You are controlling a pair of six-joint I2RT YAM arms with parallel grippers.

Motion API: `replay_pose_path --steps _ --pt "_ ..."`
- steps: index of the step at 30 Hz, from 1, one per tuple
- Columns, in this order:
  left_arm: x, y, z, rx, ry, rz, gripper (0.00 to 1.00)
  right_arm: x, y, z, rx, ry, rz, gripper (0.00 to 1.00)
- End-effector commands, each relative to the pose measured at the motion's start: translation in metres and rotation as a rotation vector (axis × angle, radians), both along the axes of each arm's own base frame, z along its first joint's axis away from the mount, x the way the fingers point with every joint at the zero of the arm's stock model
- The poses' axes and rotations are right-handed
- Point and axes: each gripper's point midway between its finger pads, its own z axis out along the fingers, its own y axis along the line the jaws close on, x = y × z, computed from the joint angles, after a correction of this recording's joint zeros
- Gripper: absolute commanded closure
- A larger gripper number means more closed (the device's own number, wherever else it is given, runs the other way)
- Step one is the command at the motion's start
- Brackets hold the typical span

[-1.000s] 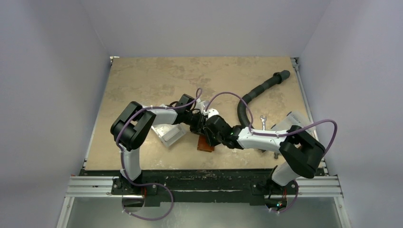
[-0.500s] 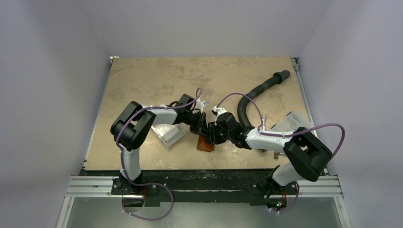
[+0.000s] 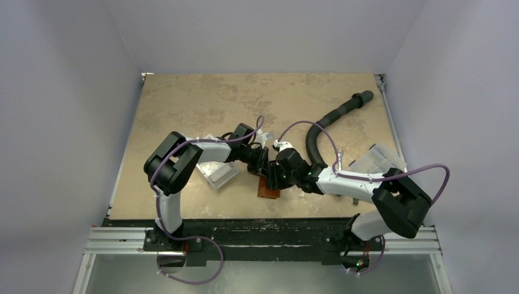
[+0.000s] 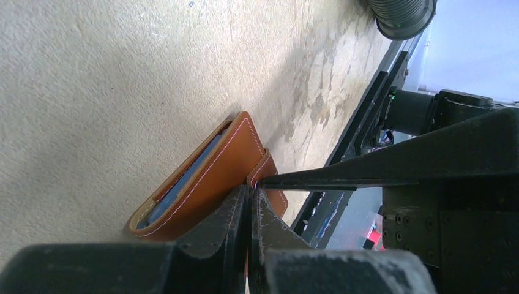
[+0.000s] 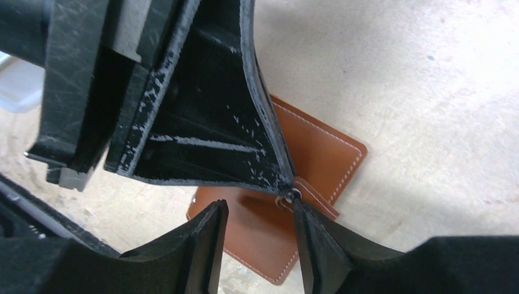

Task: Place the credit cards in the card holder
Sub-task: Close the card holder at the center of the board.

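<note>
the brown card holder (image 5: 318,150) lies flat on the bench (image 3: 202,104), close to the near edge and about in the middle, between the two arms. it is folded over, and the thin blue edge of a credit card (image 4: 177,184) peeks out between its leather sides. the left hand (image 4: 250,191) reaches in from the left. its two fingers are squeezed almost together on the little strap with the snap, right at the card holder's edge. the right hand (image 5: 260,207) reaches in from the right. it is partly open, with a gap between its fingers and nothing held, and one finger tip touches the strap beside the snap. a clear and white box (image 3: 215,173) sits just left of the left hand. a black bendy hose (image 3: 327,122) curves away to the far right, and a clear packet (image 3: 374,158) lies by the right edge.
</note>
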Motion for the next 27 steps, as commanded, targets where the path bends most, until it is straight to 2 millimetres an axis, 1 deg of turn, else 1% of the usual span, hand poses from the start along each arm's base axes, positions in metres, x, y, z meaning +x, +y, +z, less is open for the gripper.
replay_pose_path --steps 1,5,7,10,13,16,18,20,21,22,25,27 --pt "0.000 0.003 -0.006 0.018 -0.021 -0.004 1.00 -0.001 -0.025 0.003 -0.142 -0.011 -0.124 0.47" --pt "0.000 0.004 -0.007 0.021 -0.020 -0.002 1.00 0.002 -0.036 0.013 -0.169 -0.042 -0.203 0.46" --pt "0.001 0.004 -0.007 0.021 -0.020 0.000 1.00 0.002 -0.037 0.018 -0.158 -0.056 -0.215 0.47" --pt "0.001 0.003 -0.002 0.005 -0.027 0.000 0.99 0.003 -0.029 0.025 -0.120 -0.079 -0.182 0.48" --pt "0.007 0.000 0.012 -0.050 -0.065 0.005 0.90 0.005 -0.020 0.034 -0.090 -0.096 -0.159 0.48" --pt "0.014 0.002 0.020 -0.066 -0.084 0.020 0.82 0.008 -0.017 0.039 -0.084 -0.107 -0.158 0.49" --pt "0.019 0.004 0.024 -0.074 -0.095 0.031 0.81 0.011 -0.016 0.037 -0.101 -0.106 -0.157 0.55" --pt "0.021 0.006 0.025 -0.077 -0.096 0.040 0.82 0.013 -0.015 0.035 -0.119 -0.105 -0.159 0.64" --pt "0.022 0.007 0.025 -0.078 -0.094 0.045 0.83 0.014 -0.014 0.034 -0.124 -0.105 -0.158 0.65" --pt "0.022 0.007 0.025 -0.079 -0.093 0.047 0.84 0.014 -0.011 0.036 -0.120 -0.107 -0.153 0.64" --pt "0.022 0.008 0.022 -0.075 -0.088 0.051 0.90 0.015 -0.007 0.038 -0.125 -0.121 -0.147 0.58" --pt "0.021 0.009 0.017 -0.066 -0.073 0.056 0.95 0.017 -0.008 0.036 -0.152 -0.124 -0.154 0.57"
